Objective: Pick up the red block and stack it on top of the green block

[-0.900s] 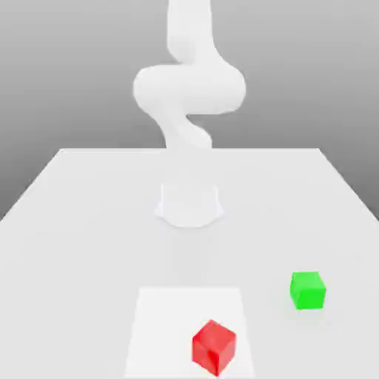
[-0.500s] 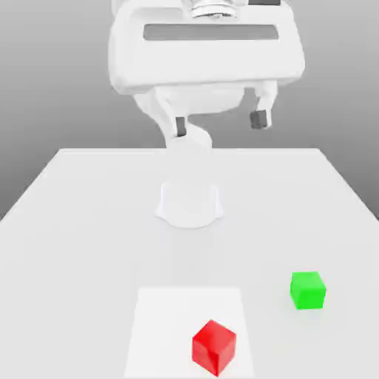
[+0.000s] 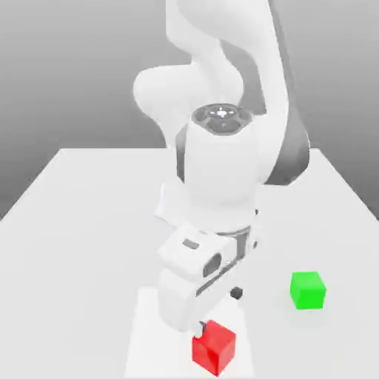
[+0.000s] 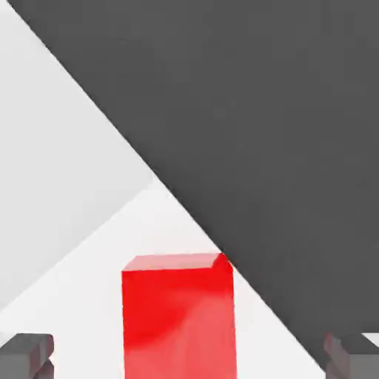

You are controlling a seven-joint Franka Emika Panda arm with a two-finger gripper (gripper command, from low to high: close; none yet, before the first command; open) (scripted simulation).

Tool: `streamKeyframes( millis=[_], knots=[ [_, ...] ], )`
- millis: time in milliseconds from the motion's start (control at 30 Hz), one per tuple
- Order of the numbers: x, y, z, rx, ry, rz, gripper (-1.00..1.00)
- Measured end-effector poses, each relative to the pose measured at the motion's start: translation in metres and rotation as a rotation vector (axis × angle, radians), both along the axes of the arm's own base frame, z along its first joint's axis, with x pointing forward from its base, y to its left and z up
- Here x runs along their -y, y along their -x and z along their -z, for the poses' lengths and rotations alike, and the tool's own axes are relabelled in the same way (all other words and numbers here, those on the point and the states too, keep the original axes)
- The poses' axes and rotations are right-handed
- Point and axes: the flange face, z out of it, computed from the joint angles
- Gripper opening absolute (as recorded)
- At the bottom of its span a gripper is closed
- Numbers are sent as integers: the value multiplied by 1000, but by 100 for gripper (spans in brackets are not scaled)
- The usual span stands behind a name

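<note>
The red block (image 3: 215, 348) sits on a lighter square patch (image 3: 144, 333) near the table's front edge. My gripper (image 3: 219, 309) hangs tilted just above and behind it, open, with one dark fingertip (image 3: 237, 293) toward the green block and the other (image 3: 201, 326) close to the red block's top. In the hand view the red block (image 4: 179, 314) stands between the two spread fingertips (image 4: 26, 355), untouched, and the gripper (image 4: 189, 359) holds nothing. The green block (image 3: 307, 289) rests on the table to the exterior view's right of the red one, a short gap away.
The white table (image 3: 74, 222) stretches back to the arm's round base (image 3: 170, 203). The bulky white arm (image 3: 218, 178) leans forward over the table's middle. In the hand view, dark background (image 4: 281, 111) lies beyond the table edge.
The hand has come down from high above the table's back to just over the red block. Both blocks lie where they were.
</note>
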Motion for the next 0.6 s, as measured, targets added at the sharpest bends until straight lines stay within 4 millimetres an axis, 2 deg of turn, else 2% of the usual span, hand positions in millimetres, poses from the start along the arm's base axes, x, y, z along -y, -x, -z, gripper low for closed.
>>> streamKeyframes(
  millis=[67,100,267,300,333,500,600],
  knots=[
    [0,1,26,-3,2,-3,0],
    [0,2,37,-4,1,-3,-100],
    [0,2,37,-6,1,-3,-100],
    [0,2,43,-7,1,-3,-100],
    [0,2,39,-6,1,-4,-100],
    [-3,3,-15,-7,0,-12,-100],
    [-66,35,-32,-15,-10,-198,-100]
  ],
)
